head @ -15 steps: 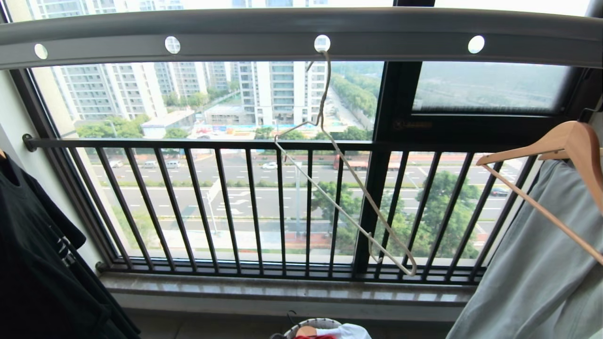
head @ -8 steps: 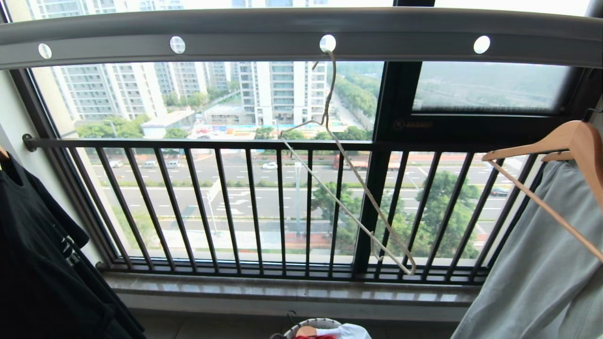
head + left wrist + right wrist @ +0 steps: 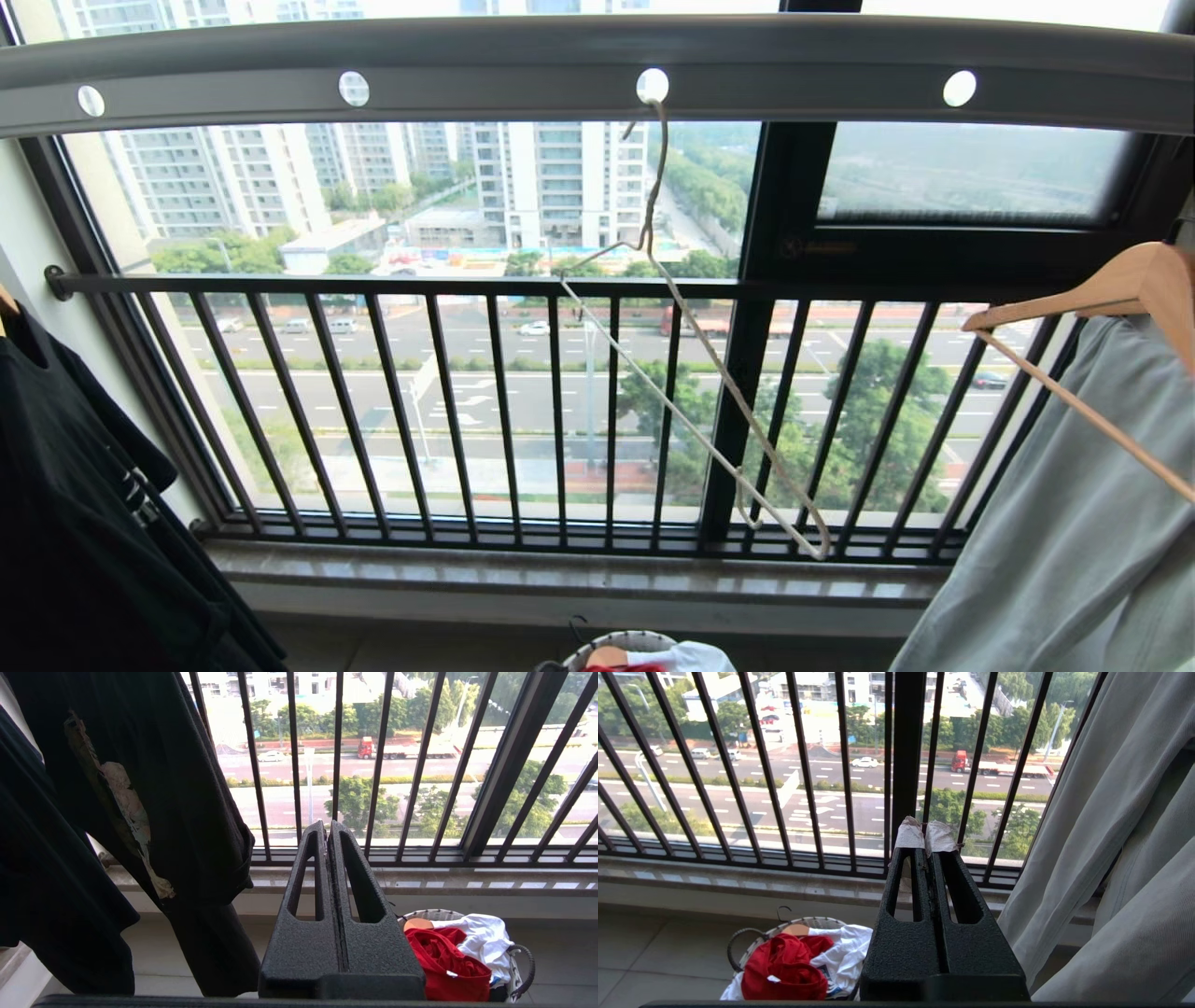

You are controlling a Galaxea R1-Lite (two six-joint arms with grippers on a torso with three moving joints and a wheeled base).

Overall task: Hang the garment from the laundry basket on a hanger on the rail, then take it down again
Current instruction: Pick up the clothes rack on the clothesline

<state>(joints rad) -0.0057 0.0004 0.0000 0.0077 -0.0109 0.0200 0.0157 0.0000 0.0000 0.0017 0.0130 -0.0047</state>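
Nothing is done yet: the red garment (image 3: 784,966) lies in the laundry basket (image 3: 738,947) at 6 o'clock, and the hanger (image 3: 686,373) hangs bare on the rail (image 3: 504,65). The left hand (image 3: 328,828) and the right hand (image 3: 924,835) are both closed and empty, so hanging and taking down remain.

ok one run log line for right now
left claw shut, idle | right claw shut, idle | red t-shirt in round white basket | cream wire hanger empty on grey rail

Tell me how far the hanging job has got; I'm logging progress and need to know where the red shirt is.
Nothing is done yet. The red garment lies bunched in the laundry basket; the wire hanger hangs bare from the rail. The left gripper and right gripper are shut and hold nothing. Picking, hanging and removal all remain.
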